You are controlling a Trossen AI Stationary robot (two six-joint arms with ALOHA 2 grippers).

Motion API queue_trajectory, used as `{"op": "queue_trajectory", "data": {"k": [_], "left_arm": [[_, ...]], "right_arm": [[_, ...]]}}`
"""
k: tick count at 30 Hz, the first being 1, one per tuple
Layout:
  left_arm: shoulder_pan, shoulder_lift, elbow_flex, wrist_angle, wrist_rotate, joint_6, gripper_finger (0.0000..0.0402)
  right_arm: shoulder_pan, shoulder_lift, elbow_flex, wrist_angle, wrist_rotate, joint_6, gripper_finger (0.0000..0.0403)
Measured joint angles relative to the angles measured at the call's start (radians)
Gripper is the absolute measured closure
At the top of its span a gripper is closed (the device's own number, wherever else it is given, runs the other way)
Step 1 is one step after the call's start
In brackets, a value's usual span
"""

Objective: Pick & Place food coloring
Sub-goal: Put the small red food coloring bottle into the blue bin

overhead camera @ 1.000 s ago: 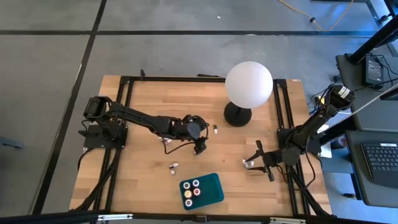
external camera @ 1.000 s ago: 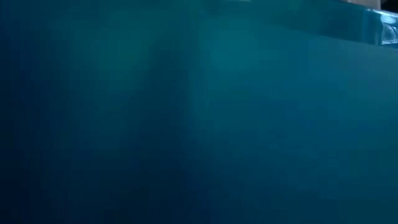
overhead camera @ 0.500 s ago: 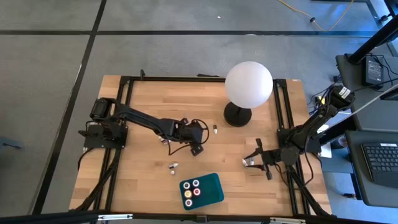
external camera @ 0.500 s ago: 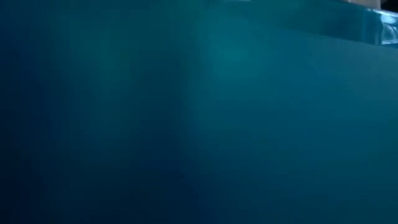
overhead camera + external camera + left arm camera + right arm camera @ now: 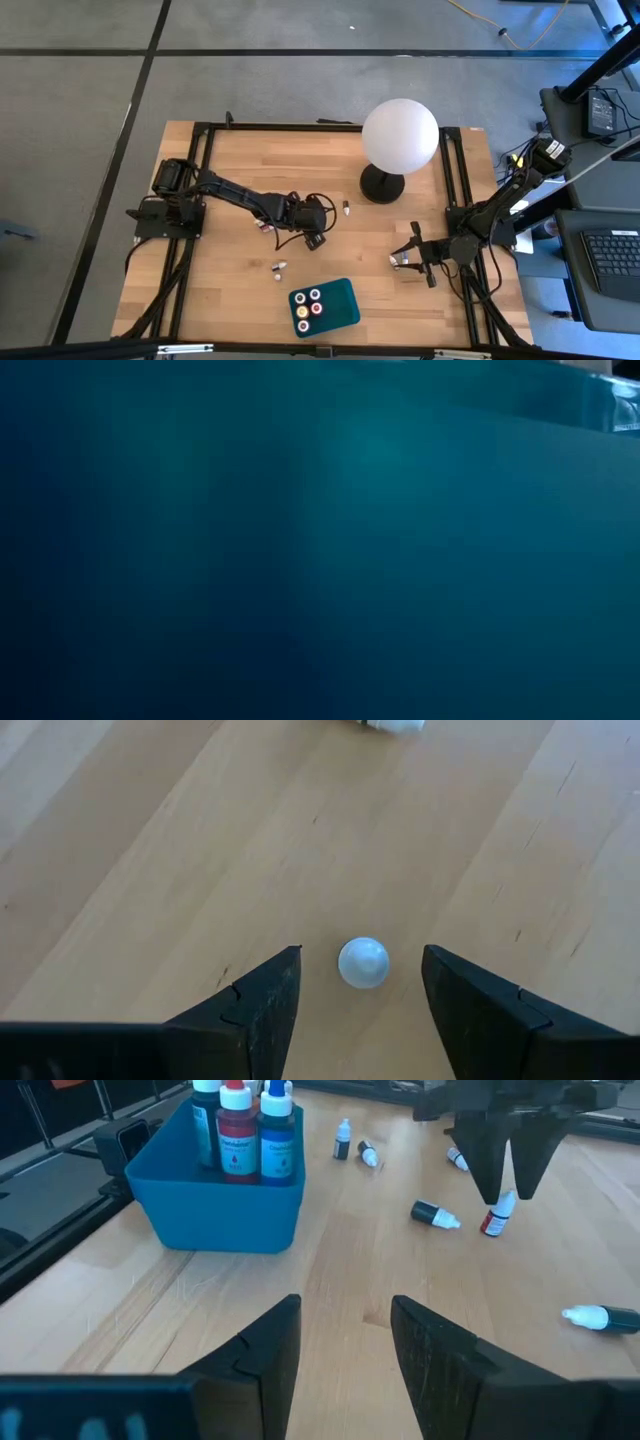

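A small red food coloring bottle (image 5: pixel 497 1218) with a white cap (image 5: pixel 362 964) stands upright on the wooden table near its middle. My left gripper (image 5: pixel 360 950) (image 5: pixel 317 238) points down over it. The gripper is open, one finger on each side of the cap, with a gap on both sides. My right gripper (image 5: pixel 345 1302) (image 5: pixel 403 262) waits low at the table's right, open, nothing between its fingers. The teal tray (image 5: pixel 343 300) near the front edge holds several bottles upright.
Loose bottles lie on the table: one (image 5: pixel 280 267) left of the tray, one (image 5: pixel 346 209) by the lamp, and dark ones (image 5: pixel 435 1214) (image 5: pixel 600 1317) near the left gripper. A white globe lamp (image 5: pixel 400 136) stands at the far side. The tray's wall (image 5: pixel 320 560) fills the low view.
My left gripper has sunk toward the table over the upright bottle and tipped to point more steeply down. My right arm has kept still.
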Motion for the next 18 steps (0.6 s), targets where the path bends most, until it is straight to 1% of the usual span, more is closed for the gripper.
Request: {"op": "queue_trajectory", "data": {"k": [9, 18], "left_arm": [[0.001, 0.006, 0.000, 0.005, 0.008, 0.002, 0.0242], [0.001, 0.006, 0.000, 0.006, 0.003, 0.003, 0.0312]], "right_arm": [[0.000, 0.000, 0.000, -0.006, 0.000, -0.003, 0.0242], [0.000, 0.000, 0.000, -0.009, 0.007, -0.006, 0.0242]]}}
